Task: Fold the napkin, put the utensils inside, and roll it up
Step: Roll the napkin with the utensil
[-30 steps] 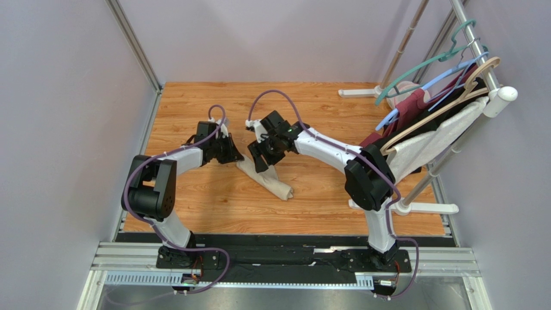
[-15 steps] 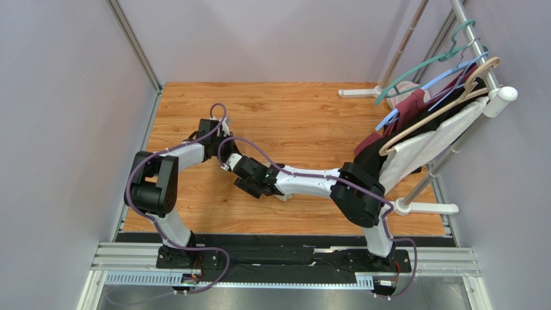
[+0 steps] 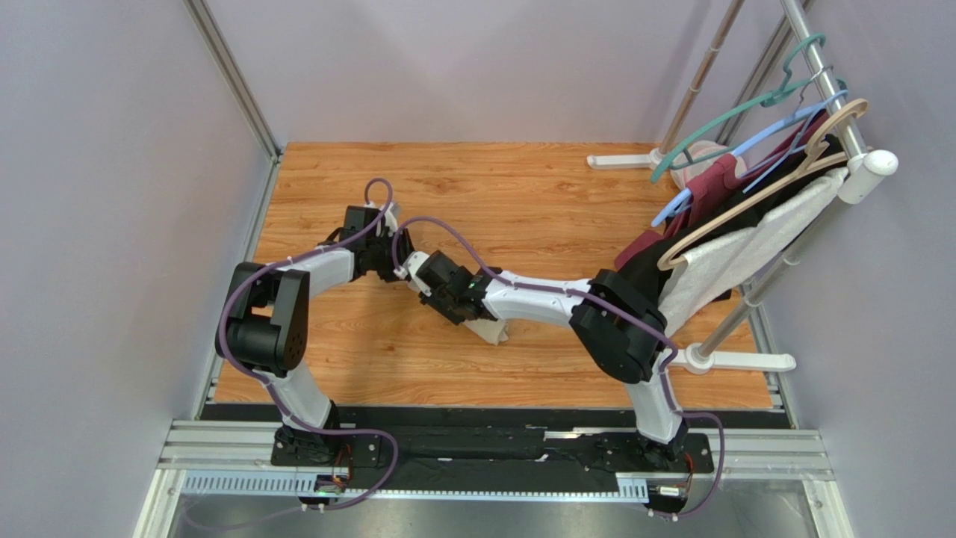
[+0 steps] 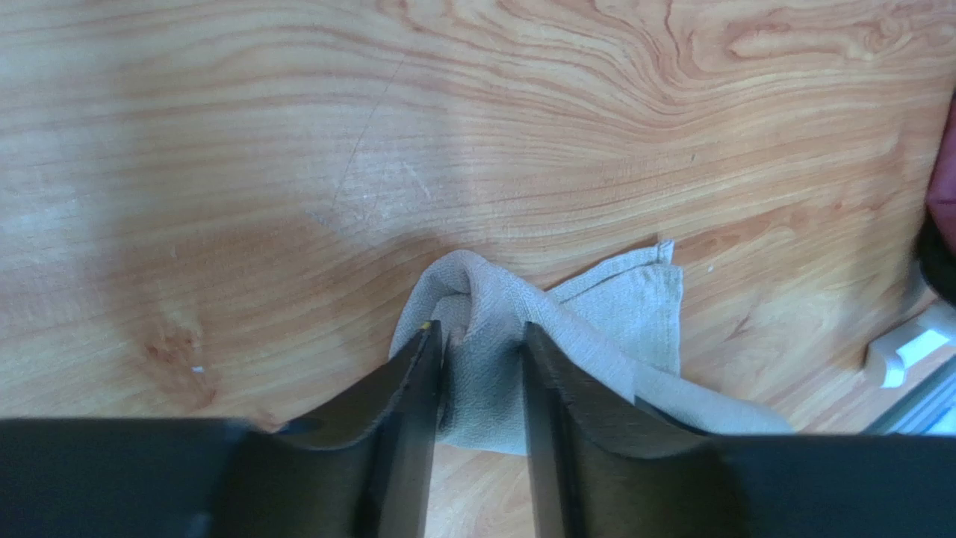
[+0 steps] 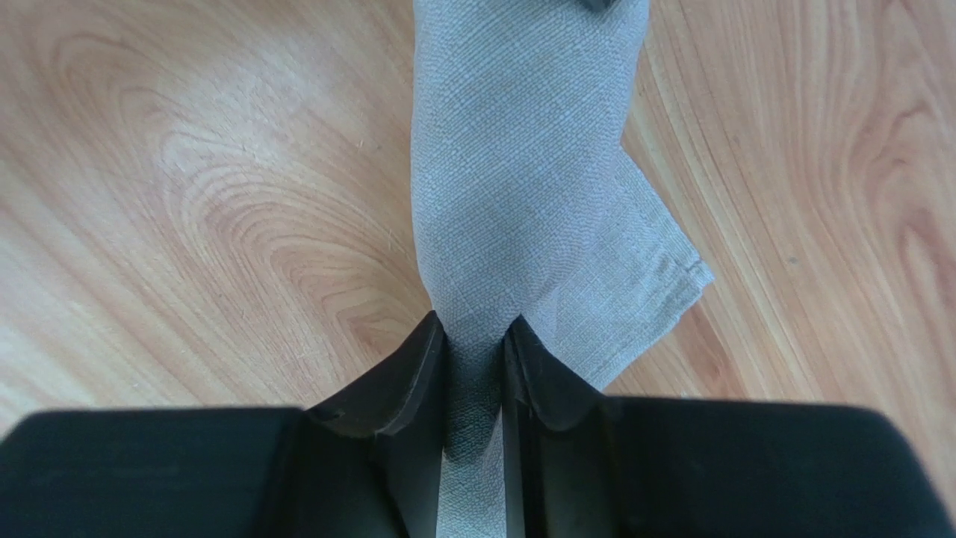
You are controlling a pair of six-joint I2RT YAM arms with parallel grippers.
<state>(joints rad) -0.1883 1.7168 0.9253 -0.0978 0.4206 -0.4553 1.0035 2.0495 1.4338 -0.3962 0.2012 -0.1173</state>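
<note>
The napkin (image 3: 490, 330) lies rolled into a beige tube on the wooden table (image 3: 539, 202), mostly hidden under both arms in the top view. My right gripper (image 5: 471, 331) is shut on the napkin (image 5: 516, 146), pinching the roll narrow between its jaws while a loose corner fans out to the right. My left gripper (image 4: 480, 331) stands open at the curled end of the napkin (image 4: 584, 325), with its jaws on either side of the cloth. The utensils are hidden.
A garment rack with hangers and clothes (image 3: 763, 191) fills the right side. Its white feet (image 3: 729, 361) rest on the table's right edge. Grey walls close in the table at the left and at the back.
My right arm moved down and its gripper shut on the napkin roll. My left gripper let go of the roll's end, and its jaws now stand apart.
</note>
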